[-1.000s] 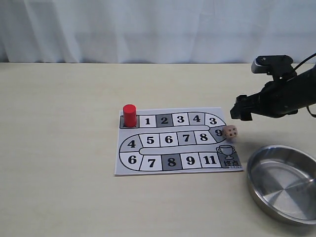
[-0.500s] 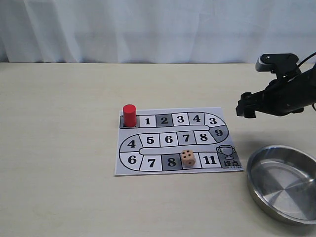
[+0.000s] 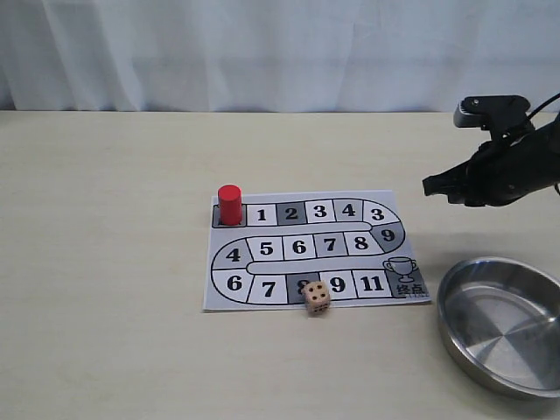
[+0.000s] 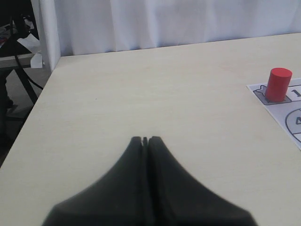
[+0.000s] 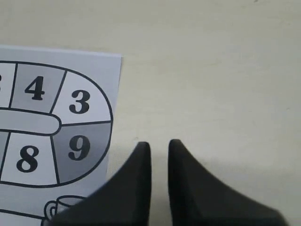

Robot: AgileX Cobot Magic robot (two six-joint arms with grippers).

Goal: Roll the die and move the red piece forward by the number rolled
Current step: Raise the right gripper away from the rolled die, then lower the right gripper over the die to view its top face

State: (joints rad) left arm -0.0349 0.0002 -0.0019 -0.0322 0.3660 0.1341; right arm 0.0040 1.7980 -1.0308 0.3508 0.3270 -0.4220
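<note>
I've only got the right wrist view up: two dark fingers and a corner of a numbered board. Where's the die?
Observer: The die straddles the near edge of the board, by the lower 8 square.
Operator: And the thing that gets moved?
Observer: The red piece stands upright on the start square, just left of square 1.
Operator: Anything else on the table?
Observer: A steel bowl sits to the right of the board, apart from it.

Tbl (image 3: pixel 105 262) w/ board (image 3: pixel 298 248), steel pan (image 3: pixel 503 324), die (image 3: pixel 318 297).
</note>
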